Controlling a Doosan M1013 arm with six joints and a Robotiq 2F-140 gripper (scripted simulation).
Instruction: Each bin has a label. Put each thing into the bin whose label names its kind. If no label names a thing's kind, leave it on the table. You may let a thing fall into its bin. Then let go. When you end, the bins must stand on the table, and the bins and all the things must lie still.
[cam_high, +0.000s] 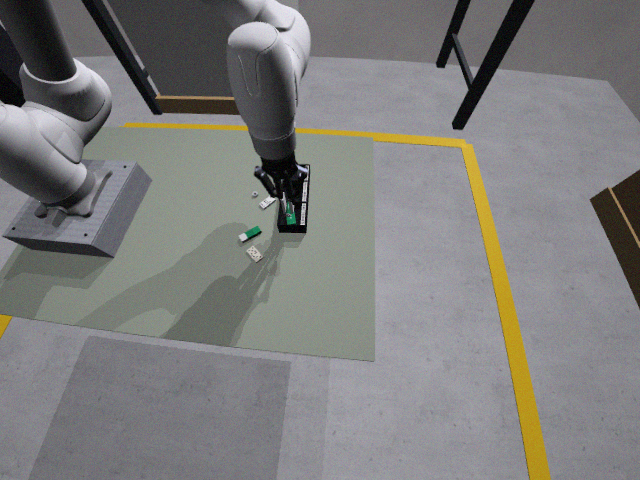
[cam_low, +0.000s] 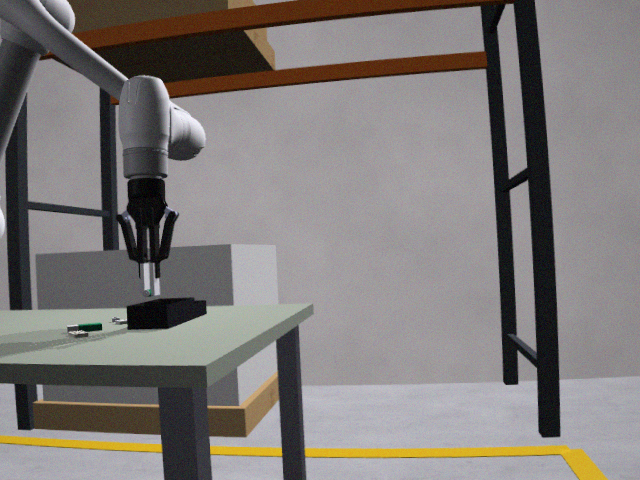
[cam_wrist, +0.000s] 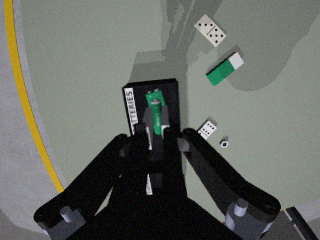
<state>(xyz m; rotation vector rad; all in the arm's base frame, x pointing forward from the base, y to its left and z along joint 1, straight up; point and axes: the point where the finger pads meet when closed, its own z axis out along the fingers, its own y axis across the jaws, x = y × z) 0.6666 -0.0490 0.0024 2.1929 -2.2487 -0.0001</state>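
Observation:
A black bin (cam_high: 294, 206) with white labels along one side stands on the green table. It also shows in the exterior view (cam_low: 165, 312) and in the wrist view (cam_wrist: 152, 107). My gripper (cam_low: 148, 271) hangs straight down over the bin and is shut on a green and white battery (cam_low: 149, 283), held upright just above the bin's rim. From the wrist, the battery (cam_wrist: 155, 110) shows over the bin's inside. A green and white eraser (cam_high: 249, 234) lies on the table left of the bin. I cannot tell what else lies in the bin.
A white domino (cam_high: 253, 252) lies near the eraser. A small white tag-like piece (cam_high: 266, 202) and a small nut (cam_high: 254, 194) lie close to the bin's left side. The arm's grey base block (cam_high: 77, 206) stands at the table's left.

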